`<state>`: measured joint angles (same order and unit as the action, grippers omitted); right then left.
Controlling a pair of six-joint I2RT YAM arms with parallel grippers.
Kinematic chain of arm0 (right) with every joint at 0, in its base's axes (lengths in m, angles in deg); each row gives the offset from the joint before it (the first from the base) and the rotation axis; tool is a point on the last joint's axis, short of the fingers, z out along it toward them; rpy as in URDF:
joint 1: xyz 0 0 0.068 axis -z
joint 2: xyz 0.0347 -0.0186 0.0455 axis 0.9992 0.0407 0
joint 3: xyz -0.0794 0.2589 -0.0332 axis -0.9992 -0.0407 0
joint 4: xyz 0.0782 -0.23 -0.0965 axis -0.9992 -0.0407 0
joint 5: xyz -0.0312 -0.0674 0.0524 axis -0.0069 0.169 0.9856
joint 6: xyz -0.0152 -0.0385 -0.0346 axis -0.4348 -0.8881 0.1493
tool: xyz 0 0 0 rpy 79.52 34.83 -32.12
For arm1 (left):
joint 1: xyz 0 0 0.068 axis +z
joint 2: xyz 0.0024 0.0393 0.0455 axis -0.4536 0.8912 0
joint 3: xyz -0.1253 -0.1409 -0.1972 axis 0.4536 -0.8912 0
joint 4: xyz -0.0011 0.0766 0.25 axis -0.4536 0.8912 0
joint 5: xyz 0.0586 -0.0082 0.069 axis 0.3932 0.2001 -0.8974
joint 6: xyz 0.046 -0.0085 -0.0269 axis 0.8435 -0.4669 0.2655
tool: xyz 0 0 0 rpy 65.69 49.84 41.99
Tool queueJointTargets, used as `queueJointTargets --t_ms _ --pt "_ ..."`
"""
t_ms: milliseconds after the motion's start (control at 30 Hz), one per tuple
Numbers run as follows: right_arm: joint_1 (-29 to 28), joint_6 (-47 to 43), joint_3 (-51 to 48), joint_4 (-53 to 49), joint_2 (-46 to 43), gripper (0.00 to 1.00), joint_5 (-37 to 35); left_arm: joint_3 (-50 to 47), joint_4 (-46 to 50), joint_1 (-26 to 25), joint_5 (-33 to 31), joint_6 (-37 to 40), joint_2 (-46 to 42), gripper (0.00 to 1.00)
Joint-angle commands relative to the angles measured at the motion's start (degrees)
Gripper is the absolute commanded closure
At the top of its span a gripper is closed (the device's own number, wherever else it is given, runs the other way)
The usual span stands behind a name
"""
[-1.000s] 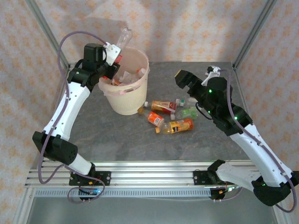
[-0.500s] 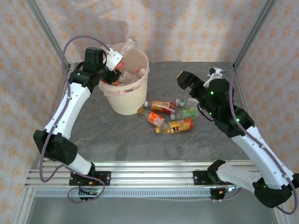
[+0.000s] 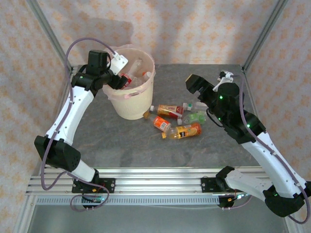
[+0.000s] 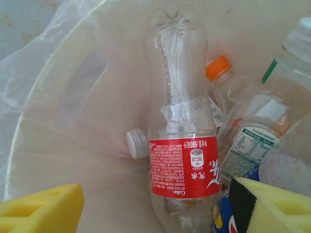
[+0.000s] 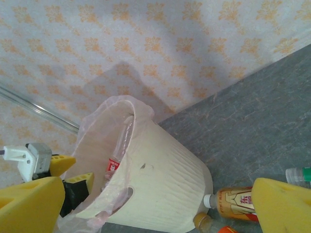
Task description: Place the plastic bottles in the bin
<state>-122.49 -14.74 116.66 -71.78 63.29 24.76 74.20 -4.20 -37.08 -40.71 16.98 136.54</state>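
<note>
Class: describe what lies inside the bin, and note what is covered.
Inside the bin: a clear red-labelled bottle against the wall, an orange-capped bottle, a white cap and other bottles at right. The floor beneath them is covered.

Grey table [image 3: 146,145] under bin [image 3: 130,104], loose bottles [image 3: 181,130].

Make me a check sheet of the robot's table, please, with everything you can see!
Surface: grey stone-patterned table.
Job's things: cream bin holds a red-label bottle and others; several loose bottles lie on the table beside it.
Clutter: nothing seen.
Grippers: left tool open over the bin; right tool open, holding nothing, raised near the loose bottles.
Cables: purple cables loop along both arms.
Surroundings: flowered walls, metal frame posts.
</note>
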Motion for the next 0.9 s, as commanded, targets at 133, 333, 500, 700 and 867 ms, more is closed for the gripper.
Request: queueJointTargets --t_ms 133,333,500,700,867 --pt "-0.24 0.22 0.21 -3.55 -0.36 0.01 -2.82 0.76 -0.2 0.84 0.92 -1.57 -4.47 0.18" --pt "-0.24 2.79 2.09 -10.76 1.96 0.01 -5.18 1.25 -4.16 0.79 -0.02 -7.51 -8.02 0.03" --pt "-0.24 5.71 0.31 -16.34 2.75 0.01 -5.38 1.28 -5.46 0.79 -1.48 -13.9 -11.4 0.0" --pt "-0.24 9.59 -5.65 -20.28 1.58 0.01 -4.09 -1.95 -7.0 0.79 -6.21 -25.48 -16.23 0.0" --pt "-0.24 15.77 -15.49 -17.42 -0.8 0.01 0.12 -7.54 -7.78 0.79 -4.3 -36.94 -20.7 0.0"
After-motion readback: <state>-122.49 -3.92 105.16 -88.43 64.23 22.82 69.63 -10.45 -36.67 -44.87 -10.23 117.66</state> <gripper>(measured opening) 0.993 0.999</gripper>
